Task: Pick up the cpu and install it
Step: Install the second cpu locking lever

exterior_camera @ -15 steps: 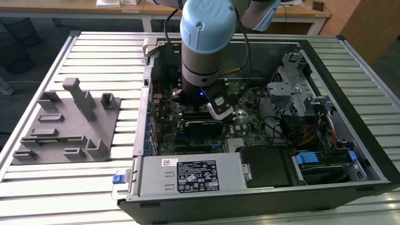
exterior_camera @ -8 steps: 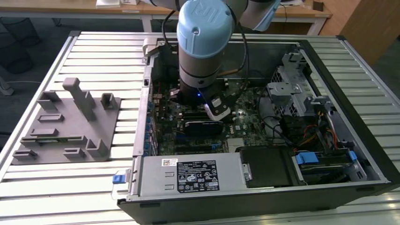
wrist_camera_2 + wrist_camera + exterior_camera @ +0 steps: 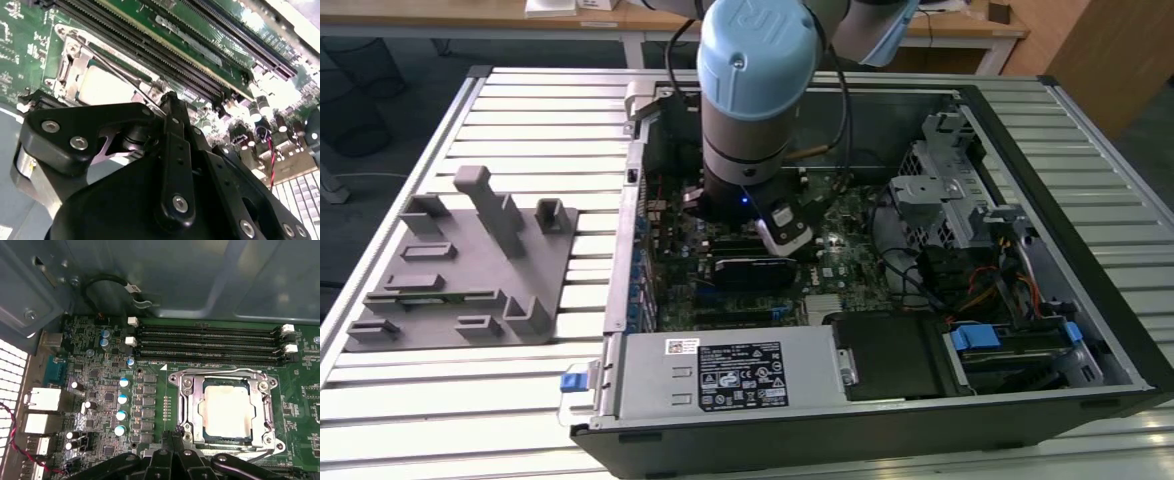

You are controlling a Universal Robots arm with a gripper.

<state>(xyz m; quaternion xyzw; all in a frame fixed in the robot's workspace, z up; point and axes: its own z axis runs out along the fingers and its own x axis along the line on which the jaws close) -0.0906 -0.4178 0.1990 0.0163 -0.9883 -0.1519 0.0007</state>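
In the first wrist view the black gripper [image 3: 172, 440] sits at the lower edge with its fingers drawn narrowly together and holding nothing, as best the angle shows. Just beyond them the small square silvery-white cpu [image 3: 225, 407] lies seated in the metal socket frame [image 3: 265, 412] on the green motherboard [image 3: 150, 375]. The exterior view adds the open black computer case [image 3: 854, 420] on the slatted metal surface [image 3: 520, 110], with a grey plastic fixture [image 3: 467, 260] at left.
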